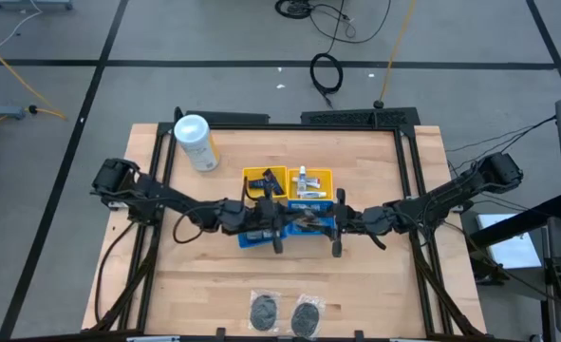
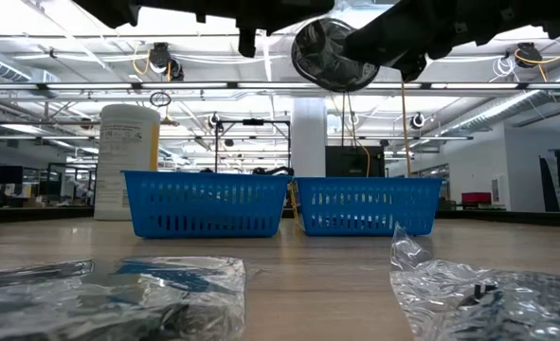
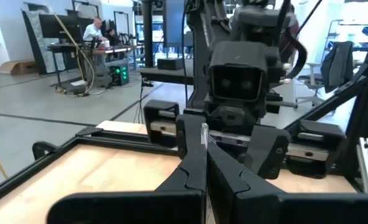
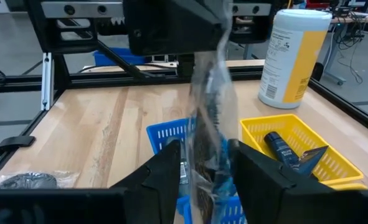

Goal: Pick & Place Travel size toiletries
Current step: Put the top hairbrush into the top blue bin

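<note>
A grey round clear-wrapped piece (image 2: 325, 55) hangs in the air above the two blue trays (image 1: 261, 237), between both grippers. My left gripper (image 1: 280, 226) comes from the table's left and is shut on its wrap. My right gripper (image 1: 335, 226) comes from the right and is closing on the same piece (image 4: 207, 146). Two more grey round wrapped pieces (image 1: 266, 309), (image 1: 307, 314) lie flat on the table near its near edge. The yellow trays (image 1: 318, 174) behind the blue ones hold small white tubes (image 1: 304, 180) and dark pieces (image 1: 267, 180). My left gripper (image 3: 205, 174) pinches a thin edge of the clear wrap (image 3: 204, 134) between its two fingers, coming level from the table's left. The piece is lifted clear of the trays. One layer or several cannot be told. My right gripper (image 4: 205, 177) has the clear wrap with its dark filling (image 4: 208, 155) between its two fingers, coming level from the table's right. The wrap stretches from my fingers (image 4: 171, 168) across to the other gripper (image 4: 171, 25), clear of the blue tray below.
A large white canister with a yellow label (image 1: 196, 142) stands at the far left of the table. The blue trays (image 2: 207, 204), (image 2: 368, 204) sit mid-table, right under the grippers. Black frame rails (image 1: 157, 180) run along the table's sides. Bare wood lies between the trays and the near pieces.
</note>
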